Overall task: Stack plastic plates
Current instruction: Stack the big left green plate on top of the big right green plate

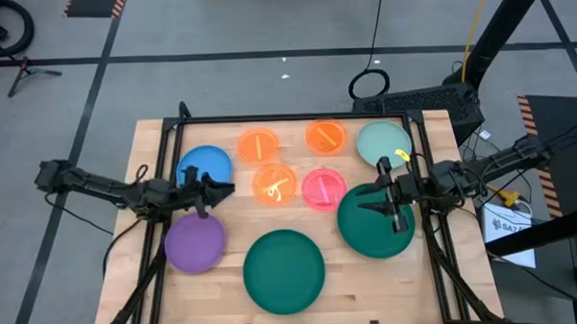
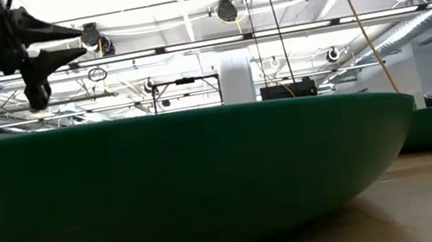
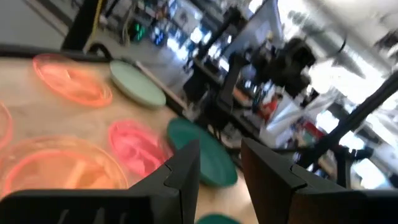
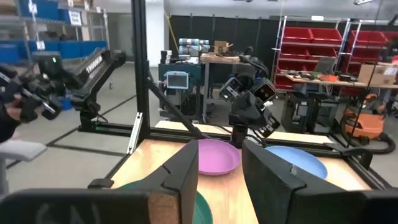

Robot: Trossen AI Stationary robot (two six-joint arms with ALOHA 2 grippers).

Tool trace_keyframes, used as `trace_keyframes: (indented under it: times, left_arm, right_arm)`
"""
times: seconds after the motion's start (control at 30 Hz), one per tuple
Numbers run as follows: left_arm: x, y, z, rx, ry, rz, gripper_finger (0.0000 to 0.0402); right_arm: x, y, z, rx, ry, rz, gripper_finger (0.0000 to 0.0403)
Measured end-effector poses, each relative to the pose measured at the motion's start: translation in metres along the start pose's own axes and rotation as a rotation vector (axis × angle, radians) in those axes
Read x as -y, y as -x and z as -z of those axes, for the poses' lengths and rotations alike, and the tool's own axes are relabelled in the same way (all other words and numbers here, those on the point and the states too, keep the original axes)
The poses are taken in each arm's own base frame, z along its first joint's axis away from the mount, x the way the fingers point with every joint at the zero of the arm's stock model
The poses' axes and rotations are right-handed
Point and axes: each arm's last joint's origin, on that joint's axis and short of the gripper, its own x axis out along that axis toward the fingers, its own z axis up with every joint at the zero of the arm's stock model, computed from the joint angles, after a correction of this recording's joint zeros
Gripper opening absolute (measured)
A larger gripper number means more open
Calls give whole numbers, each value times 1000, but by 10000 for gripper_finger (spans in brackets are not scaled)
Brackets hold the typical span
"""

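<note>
While both arms hover empty, I see left gripper (image 1: 215, 190) at 9 o'clock between round blue plastic plate (image 1: 204, 165) and purple plate (image 1: 195, 242), fingers slightly parted. Right gripper (image 1: 384, 199) at 3 o'clock, parted, over dark green plate (image 1: 372, 222). Risk: thin rim slips, plate skids into pink plate (image 1: 322, 189).

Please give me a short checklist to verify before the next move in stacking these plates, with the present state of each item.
1. Left end effector empty, fingers apart: ok.
2. Right end effector empty, fingers apart: ok.
3. Plates all lying single, none stacked yet: ok.
4. Blue plate beside left end effector, top free: ok.
5. Right dark green plate under right end effector, unobstructed: ok.
6. Pink plate rim apart from that green plate: cannot tell.
</note>
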Motion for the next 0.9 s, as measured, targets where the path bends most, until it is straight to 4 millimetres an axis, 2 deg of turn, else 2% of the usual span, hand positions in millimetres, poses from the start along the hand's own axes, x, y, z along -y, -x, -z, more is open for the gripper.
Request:
trace_keyframes:
  times: [0.23, 0.5, 0.67, 0.9]
  left_arm:
    - [40, -37, -4, -213, -94, -86, 122]
    - [73, -69, 17, -511, -255, -210, 122]
    - [82, -79, 44, -665, -370, -254, 122]
    - [81, -93, 69, -737, -419, -292, 122]
  right_arm:
    - [-2, -1, -6, -6, 82, -13, 116]
    - [-2, 0, -7, -4, 128, -11, 116]
    - [-2, 0, -6, -10, 130, -12, 116]
    - [-2, 0, -5, -18, 132, -12, 116]
